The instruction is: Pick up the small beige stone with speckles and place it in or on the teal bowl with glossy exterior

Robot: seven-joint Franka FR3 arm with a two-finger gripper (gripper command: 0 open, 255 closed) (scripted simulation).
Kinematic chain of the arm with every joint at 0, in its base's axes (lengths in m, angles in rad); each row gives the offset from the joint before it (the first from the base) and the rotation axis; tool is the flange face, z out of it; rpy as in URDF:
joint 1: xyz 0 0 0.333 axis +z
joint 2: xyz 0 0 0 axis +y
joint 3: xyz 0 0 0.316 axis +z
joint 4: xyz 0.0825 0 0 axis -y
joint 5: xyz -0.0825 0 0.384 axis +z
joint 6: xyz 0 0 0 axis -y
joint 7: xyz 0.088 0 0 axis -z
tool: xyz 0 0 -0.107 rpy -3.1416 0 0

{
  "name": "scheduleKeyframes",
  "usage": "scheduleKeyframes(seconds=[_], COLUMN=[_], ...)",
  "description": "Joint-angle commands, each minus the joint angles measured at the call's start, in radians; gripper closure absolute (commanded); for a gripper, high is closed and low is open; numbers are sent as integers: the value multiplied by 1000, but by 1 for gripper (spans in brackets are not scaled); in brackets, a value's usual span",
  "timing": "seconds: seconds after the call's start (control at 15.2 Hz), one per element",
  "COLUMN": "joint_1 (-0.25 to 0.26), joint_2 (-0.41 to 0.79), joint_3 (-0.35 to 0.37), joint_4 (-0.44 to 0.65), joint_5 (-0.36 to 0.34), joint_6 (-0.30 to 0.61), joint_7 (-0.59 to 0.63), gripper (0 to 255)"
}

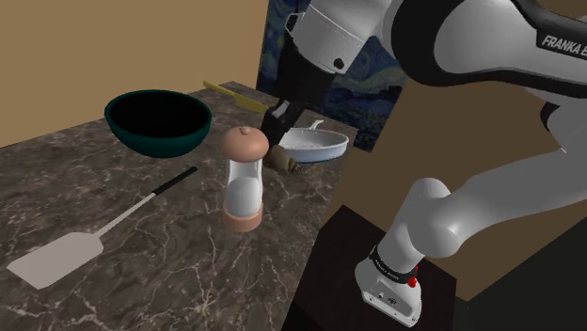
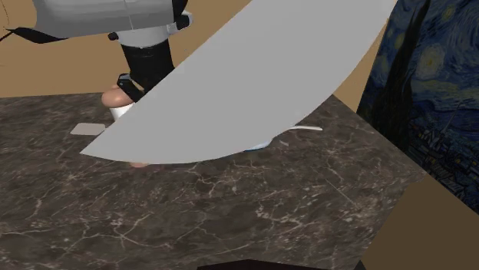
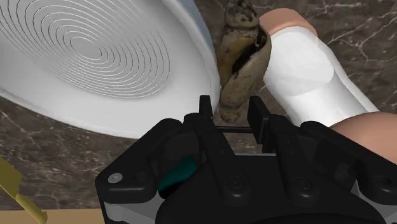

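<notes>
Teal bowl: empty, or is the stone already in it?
Empty. The shoulder view shows nothing inside the teal bowl; the speckled stone lies on the counter beside the white dish.

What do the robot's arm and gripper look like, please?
The arm has white, rounded links with dark joints, white FRANKA lettering on a dark band and a small red spot near its base. The gripper is all black, with two fingers.

white Franka arm (image 1: 452, 216) coming up from the lower right, elbow bent way up top right, reaching left across the upper middle, black gripper (image 1: 279, 120) aimed down, fingers (image 3: 205, 111) standing apart
</notes>
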Motion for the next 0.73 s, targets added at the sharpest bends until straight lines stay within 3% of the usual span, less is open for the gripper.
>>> scheduleKeyframes(seconds=[0.0, 0.66], joint_1=[-3, -19], joint_2=[8, 50], joint_3=[-2, -12], joint_4=[34, 201], joint_5=[-5, -26], joint_6=[-25, -151], joint_7=[2, 9], gripper=[255, 255])
